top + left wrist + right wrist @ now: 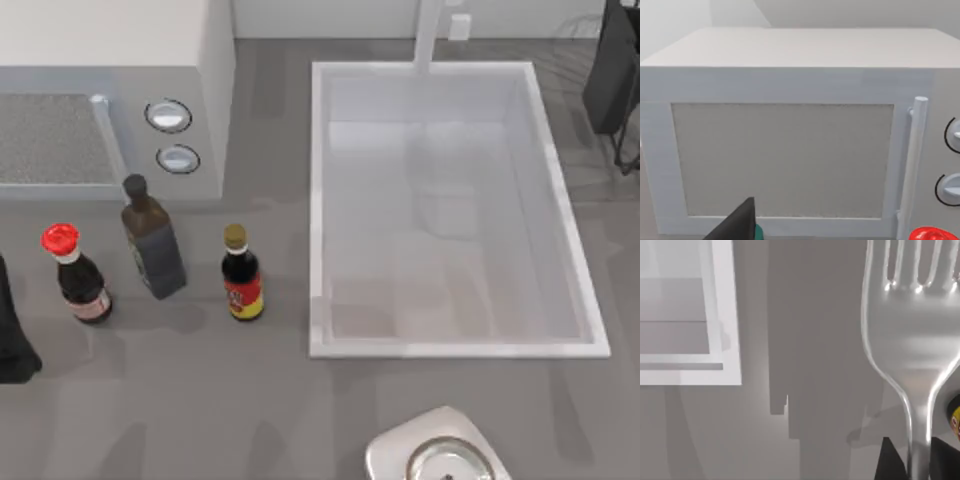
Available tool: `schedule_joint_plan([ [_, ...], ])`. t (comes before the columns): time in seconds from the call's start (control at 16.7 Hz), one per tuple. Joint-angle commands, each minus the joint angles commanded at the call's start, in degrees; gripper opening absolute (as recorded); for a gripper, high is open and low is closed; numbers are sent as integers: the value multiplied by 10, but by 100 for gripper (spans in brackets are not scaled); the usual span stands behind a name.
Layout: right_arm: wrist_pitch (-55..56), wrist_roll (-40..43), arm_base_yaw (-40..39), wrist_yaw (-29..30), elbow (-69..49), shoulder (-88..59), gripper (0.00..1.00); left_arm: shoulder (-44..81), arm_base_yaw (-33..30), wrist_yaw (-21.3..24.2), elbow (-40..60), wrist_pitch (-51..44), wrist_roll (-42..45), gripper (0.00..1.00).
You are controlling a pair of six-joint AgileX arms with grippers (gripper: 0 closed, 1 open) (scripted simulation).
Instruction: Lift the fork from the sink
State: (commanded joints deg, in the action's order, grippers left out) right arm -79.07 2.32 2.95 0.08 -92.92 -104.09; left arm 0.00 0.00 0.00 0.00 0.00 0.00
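Observation:
The shiny silver fork [910, 335] fills the right wrist view, tines pointing away from the camera, held up over the grey counter beside the sink's white rim [725, 315]. My right gripper [917, 457] is shut on the fork's thin handle, a dark finger [890, 462] on each side of it. In the top view the white sink [450, 349] has a bare basin, and a dark object sits off its far right corner. My left arm [12, 340] is parked at the table's left edge, with one dark finger [737, 225] facing the microwave.
A white microwave [110, 100] stands at the back left. Three bottles stand in front of it: a red-capped one [75, 275], a tall dark one [152, 240] and a small one with a yellow label [241, 275]. A round steel bowl-like item [440, 455] sits at the front edge. The pale faucet [428, 35] rises behind the sink.

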Motion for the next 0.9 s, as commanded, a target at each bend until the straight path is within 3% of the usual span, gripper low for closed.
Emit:
schedule_joint_plan([
  [0.6,228,-2,0,0,190,-33,0,0,0,0,0,0,0,100],
  [0.9,243,-2,0,0,203,-37,0,0,0,0,0,0,0,100],
])
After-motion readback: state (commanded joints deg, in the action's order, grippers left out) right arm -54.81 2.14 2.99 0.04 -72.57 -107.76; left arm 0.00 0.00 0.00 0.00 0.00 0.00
